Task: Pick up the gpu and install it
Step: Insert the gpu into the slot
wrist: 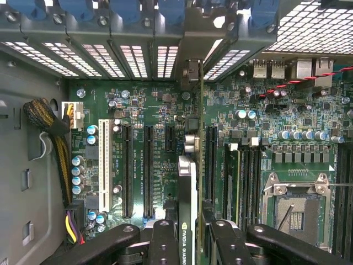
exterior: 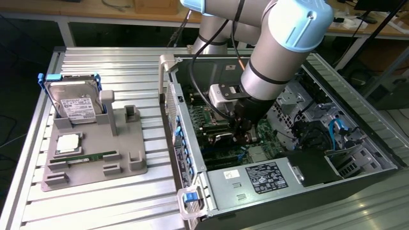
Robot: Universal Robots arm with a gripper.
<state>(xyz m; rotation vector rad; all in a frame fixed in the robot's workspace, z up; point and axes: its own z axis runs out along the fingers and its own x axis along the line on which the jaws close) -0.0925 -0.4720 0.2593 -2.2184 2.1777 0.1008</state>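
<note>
In the wrist view the gpu is seen edge-on, a thin dark card with a white label strip. It is clamped between my two black fingers, so my gripper is shut on it. The card's silver end bracket reaches toward the case's rear slot openings. The card stands over the green motherboard, in line with the black expansion slots; I cannot tell whether it touches one. In the exterior view my gripper reaches down inside the open computer case, above the motherboard.
Memory slots and an open processor socket lie beside the card, and a cable bundle runs along the case wall. On the slatted table a grey fixture carries a silver hard drive, a processor and a green memory stick.
</note>
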